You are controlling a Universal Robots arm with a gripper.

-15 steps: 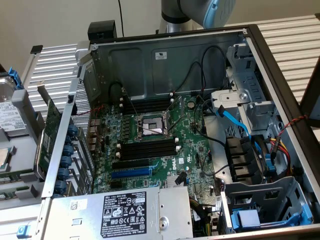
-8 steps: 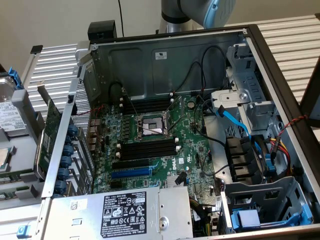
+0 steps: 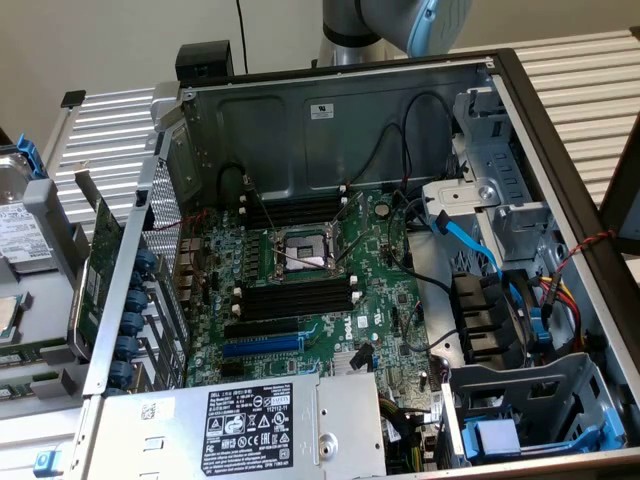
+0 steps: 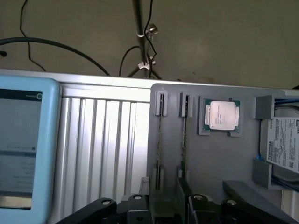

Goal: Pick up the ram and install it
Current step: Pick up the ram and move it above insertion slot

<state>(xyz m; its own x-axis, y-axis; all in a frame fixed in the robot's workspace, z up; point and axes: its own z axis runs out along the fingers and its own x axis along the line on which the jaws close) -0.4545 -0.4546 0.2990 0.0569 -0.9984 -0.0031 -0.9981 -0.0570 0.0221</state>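
Observation:
Two ram sticks stand on edge in grey holders on a grey tray (image 4: 210, 158). In the wrist view they show as thin dark lines, one ram stick (image 4: 160, 135) beside the other (image 4: 183, 135). My gripper (image 4: 163, 193) hangs over their near ends, open and holding nothing. The first stick's line runs in between my fingertips (image 4: 181, 186). In the exterior view the open computer case (image 3: 520, 130) shows the motherboard's long black slots (image 3: 295, 297), with a second bank (image 3: 300, 210) beyond the processor socket (image 3: 305, 250). The arm (image 3: 400, 20) reaches in from behind the case.
A processor chip (image 4: 222, 115) and a hard drive (image 4: 282, 144) share the tray. A pale blue tablet (image 4: 23, 149) lies on the ribbed metal table (image 4: 107, 140). A wide green expansion card (image 3: 95, 280) stands outside the case's left wall. Cables, a power supply (image 3: 250, 425) and drive cages crowd the case.

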